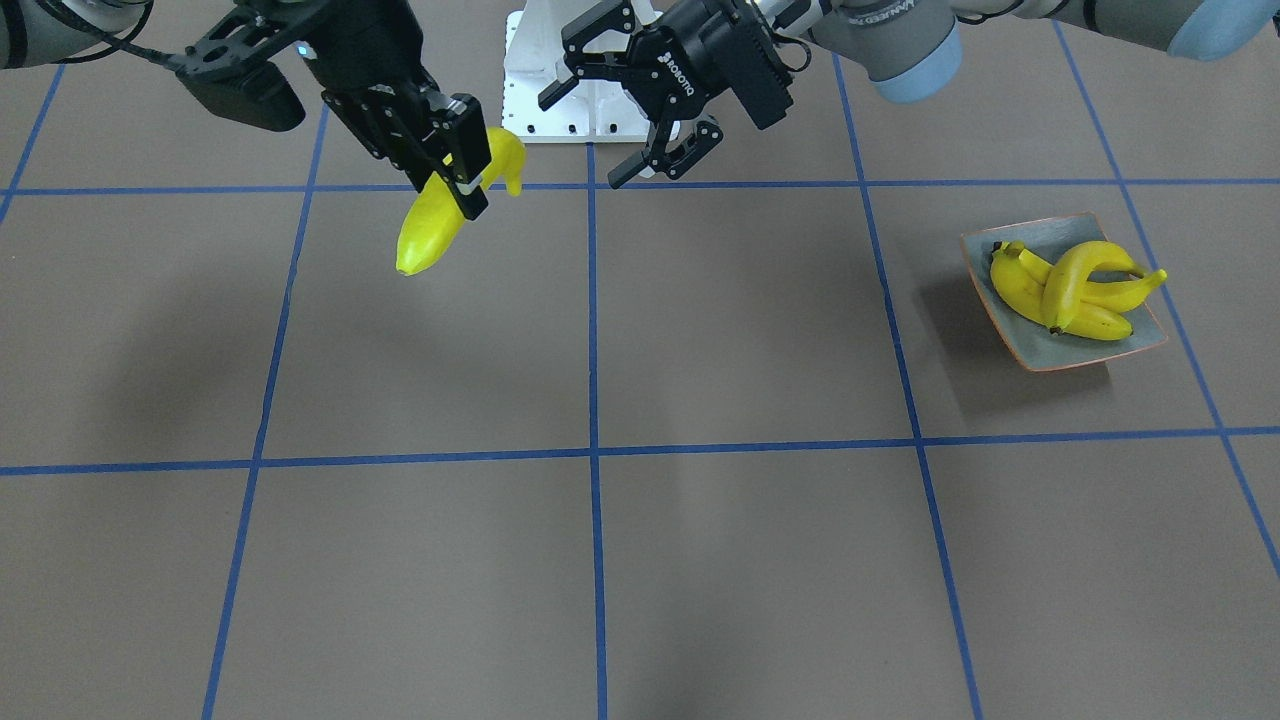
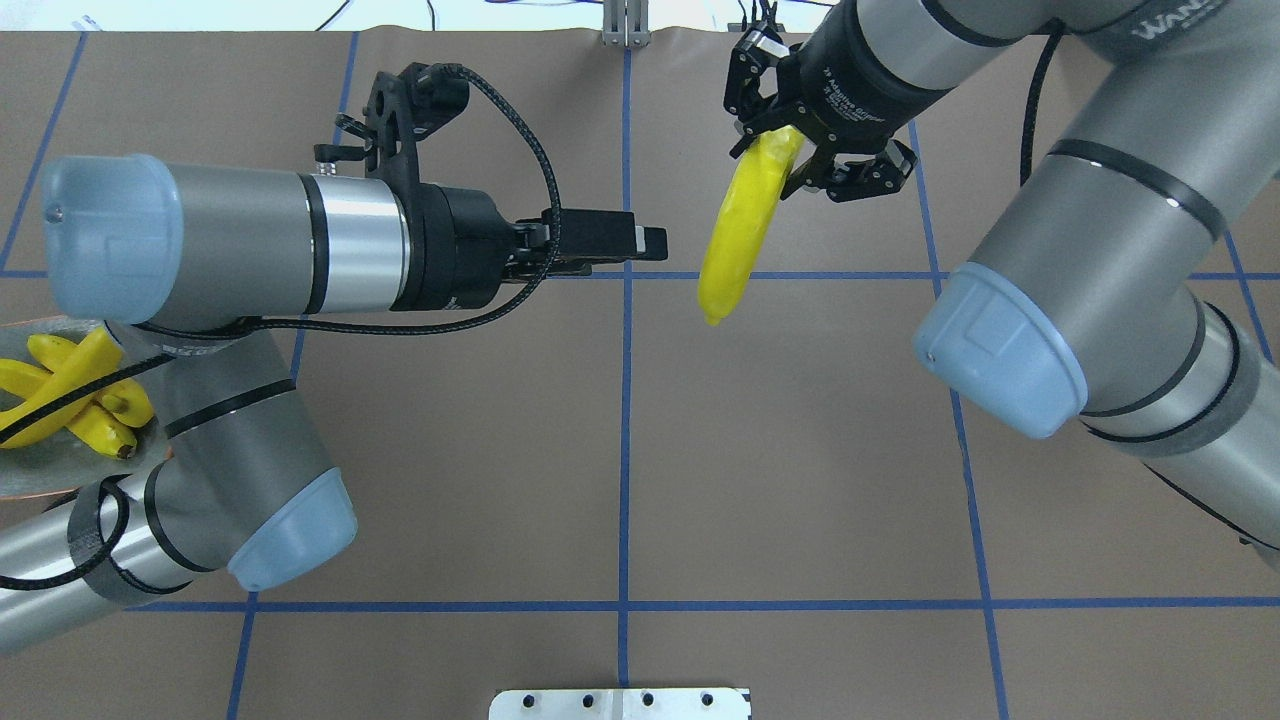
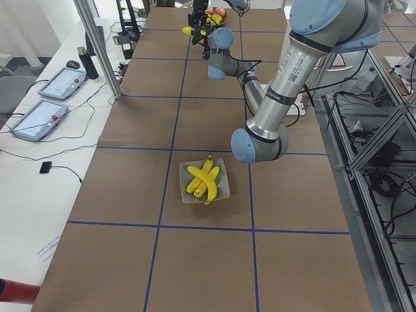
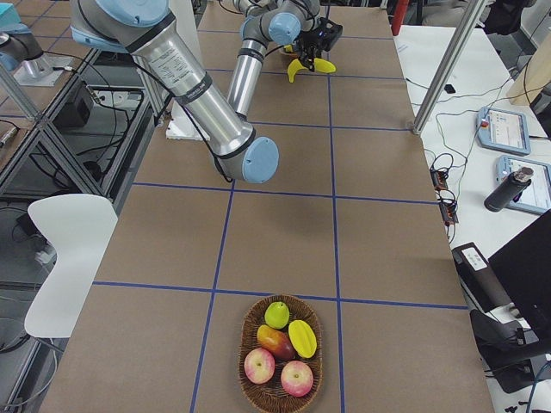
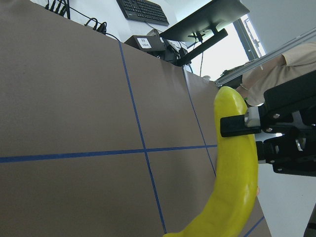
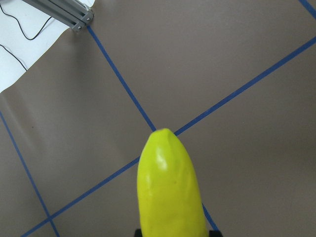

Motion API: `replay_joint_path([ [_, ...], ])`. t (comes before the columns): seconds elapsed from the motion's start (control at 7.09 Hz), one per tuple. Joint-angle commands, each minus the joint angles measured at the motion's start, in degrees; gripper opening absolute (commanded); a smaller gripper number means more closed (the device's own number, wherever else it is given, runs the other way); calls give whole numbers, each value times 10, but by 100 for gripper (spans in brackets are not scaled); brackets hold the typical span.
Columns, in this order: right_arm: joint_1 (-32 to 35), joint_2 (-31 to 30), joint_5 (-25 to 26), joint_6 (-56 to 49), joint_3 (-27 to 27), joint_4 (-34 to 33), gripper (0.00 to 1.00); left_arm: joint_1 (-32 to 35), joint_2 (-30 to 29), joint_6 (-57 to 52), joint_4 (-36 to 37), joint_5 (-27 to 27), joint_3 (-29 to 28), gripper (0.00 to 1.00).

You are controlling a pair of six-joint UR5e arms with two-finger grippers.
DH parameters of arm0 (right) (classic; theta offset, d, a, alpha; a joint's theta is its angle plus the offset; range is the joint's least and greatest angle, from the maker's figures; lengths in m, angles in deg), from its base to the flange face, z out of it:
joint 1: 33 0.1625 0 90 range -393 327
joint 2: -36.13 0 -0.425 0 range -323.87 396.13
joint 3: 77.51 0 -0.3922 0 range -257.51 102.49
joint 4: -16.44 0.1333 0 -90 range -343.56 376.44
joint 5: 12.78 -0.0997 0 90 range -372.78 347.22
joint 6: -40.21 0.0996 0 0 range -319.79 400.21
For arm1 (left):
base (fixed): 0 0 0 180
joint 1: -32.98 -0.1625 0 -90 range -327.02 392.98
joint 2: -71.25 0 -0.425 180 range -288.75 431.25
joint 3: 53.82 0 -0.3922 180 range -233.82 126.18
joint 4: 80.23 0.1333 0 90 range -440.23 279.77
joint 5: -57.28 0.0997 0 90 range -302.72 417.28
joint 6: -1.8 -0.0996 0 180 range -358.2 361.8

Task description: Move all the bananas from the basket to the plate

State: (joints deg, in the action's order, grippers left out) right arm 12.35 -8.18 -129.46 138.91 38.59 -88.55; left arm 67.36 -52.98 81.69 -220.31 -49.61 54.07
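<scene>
The banana hangs above the surface, clamped in my right hand. My left hand stands wide at its 9 o'clock in the overhead view. Next, I judge, comes a hand-over, then the plate, which holds three bananas.

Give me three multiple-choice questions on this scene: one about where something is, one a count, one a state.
1. The plate lies toward the robot's: A left; B right; C middle.
2. Bananas on the plate: A two; B three; C four.
3. The right end effector is: A open and empty; B shut on a banana; C shut on nothing.
Answers: A, the plate shows at the overhead view's left edge; B, three overlap there; B, it clamps the banana in the air.
</scene>
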Motion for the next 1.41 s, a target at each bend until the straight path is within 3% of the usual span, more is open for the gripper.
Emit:
replay_joint_path([
  [0.0,-16,5,8,4,0,1,0,-4,-6,-1,-1,-1,-1,100],
  [0.56,-19,24,7,4,4,2,0,-20,-6,1,-7,-1,0,100],
  [0.71,-21,24,7,4,4,2,0,-20,-6,1,-8,-1,3,93],
  [0.99,-25,24,7,4,5,3,0,-20,-7,1,-8,-1,5,49],
  [1.13,-25,25,6,-3,6,5,0,-20,-7,0,-8,-1,6,16],
  [1.27,-25,25,6,-4,7,8,14,-20,-6,0,-8,-1,7,0],
])
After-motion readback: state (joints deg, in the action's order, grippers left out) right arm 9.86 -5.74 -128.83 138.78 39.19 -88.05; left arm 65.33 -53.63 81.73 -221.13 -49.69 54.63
